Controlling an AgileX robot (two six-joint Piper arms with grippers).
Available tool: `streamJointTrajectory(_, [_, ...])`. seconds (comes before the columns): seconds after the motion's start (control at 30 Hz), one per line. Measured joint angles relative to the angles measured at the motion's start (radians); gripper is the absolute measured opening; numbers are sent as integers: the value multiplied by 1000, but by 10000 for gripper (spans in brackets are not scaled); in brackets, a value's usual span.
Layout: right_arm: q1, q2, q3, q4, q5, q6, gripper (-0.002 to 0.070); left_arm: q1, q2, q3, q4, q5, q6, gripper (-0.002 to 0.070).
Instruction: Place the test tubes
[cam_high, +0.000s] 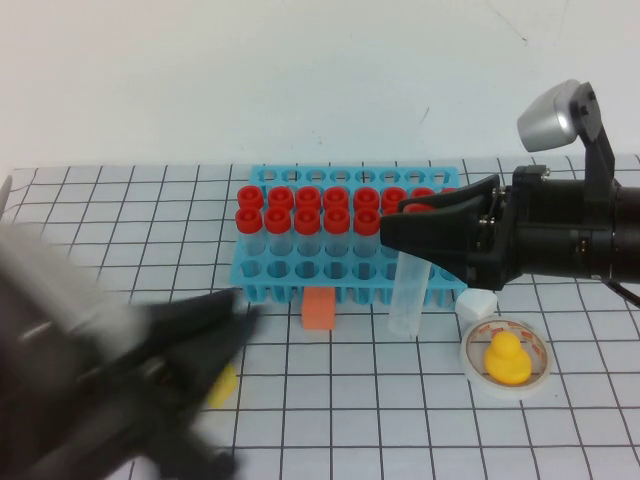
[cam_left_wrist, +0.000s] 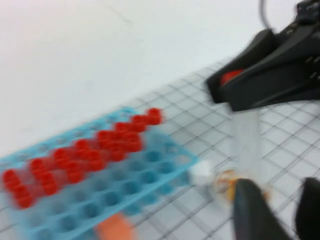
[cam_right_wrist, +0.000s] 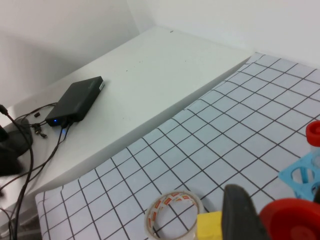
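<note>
Your blue rack (cam_high: 300, 270) stands mid-table with two rows of red-capped tubes (cam_high: 307, 222) seated upright in it. The holes along its near side are empty, and so is the far row. To the right, a tape roll (cam_high: 470, 365) lies flat with a yellow duck (cam_high: 507, 360) sitting inside its ring. A small white object (cam_high: 477, 305) rests just beside the roll, toward the rack.

An orange block (cam_high: 318, 310) sits just in front of the rack, and a small yellow item (cam_high: 225, 385) lies near your left arm. The table (cam_high: 350, 420) is covered with a white sheet ruled in a black grid, against a plain white wall (cam_high: 300, 80). Past the sheet's edge, a black box (cam_right_wrist: 77, 100) with a blue light lies on a white surface, and cables (cam_right_wrist: 25, 130) run from it.

Your right gripper (cam_high: 395, 220) reaches in level from the right, over the rack's right end. It is clamped on the test tube (cam_high: 408, 295) at its red cap, and the clear body hangs down in front of the rack.

Your left gripper (cam_high: 215, 335) is low at the near left, angled toward the rack. It is badly smeared, but the wrist view suggests its fingers (cam_left_wrist: 250, 212) stand apart with nothing between them.
</note>
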Motion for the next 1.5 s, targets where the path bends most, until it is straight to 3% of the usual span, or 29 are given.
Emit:
streamJointTrajectory(0.07, [0,0,0,0,0,0,275,0,-98,69,-36,-33,66,71])
streamJointTrajectory(0.17, [0,0,0,0,0,0,275,0,-256,163,-56,-38,125,21])
streamJointTrajectory(0.57, [0,0,0,2,-11,0,275,0,-819,356,-66,-87,188,0])
streamJointTrajectory(1.17, [2,0,0,6,-38,-2,274,0,-832,358,-68,-120,181,0])
streamJointTrajectory(1.5, [2,0,0,6,-47,-107,274,0,-832,358,-68,-120,181,0])
